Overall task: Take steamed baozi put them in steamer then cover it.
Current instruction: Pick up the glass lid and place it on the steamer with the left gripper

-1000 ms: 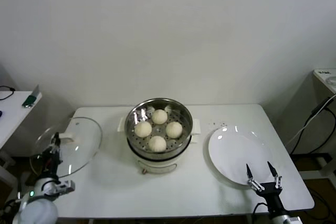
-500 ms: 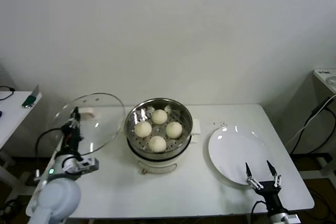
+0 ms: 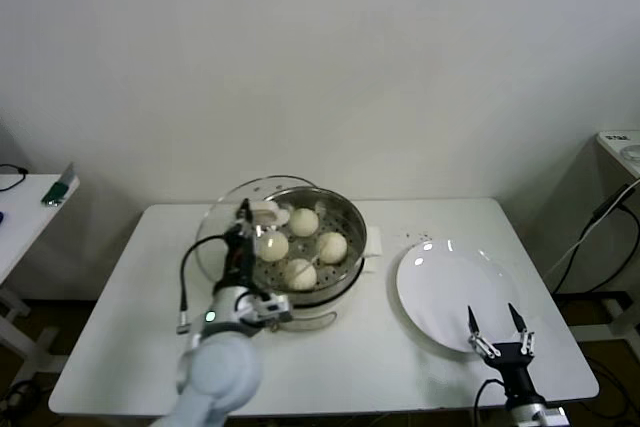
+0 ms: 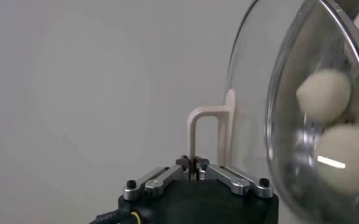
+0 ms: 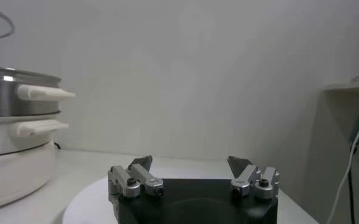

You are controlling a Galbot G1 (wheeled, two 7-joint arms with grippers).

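Observation:
Four cream-white baozi lie in the shiny steel steamer on its cream-white pot base. My left gripper is shut on the cream bar handle of the clear glass cover. It holds the cover tilted, overlapping the steamer's left part. In the left wrist view the cover stands on edge with two baozi seen through the glass. My right gripper is open and empty over the near edge of the white plate; its jaws stand wide apart.
The white table carries the steamer in the middle and the plate at the right. The steamer's side handles show in the right wrist view. A side table with a small green object stands at the far left.
My left arm has carried the cover from the table's left side rightward to the steamer, now overlapping its left part. The right arm has not moved.

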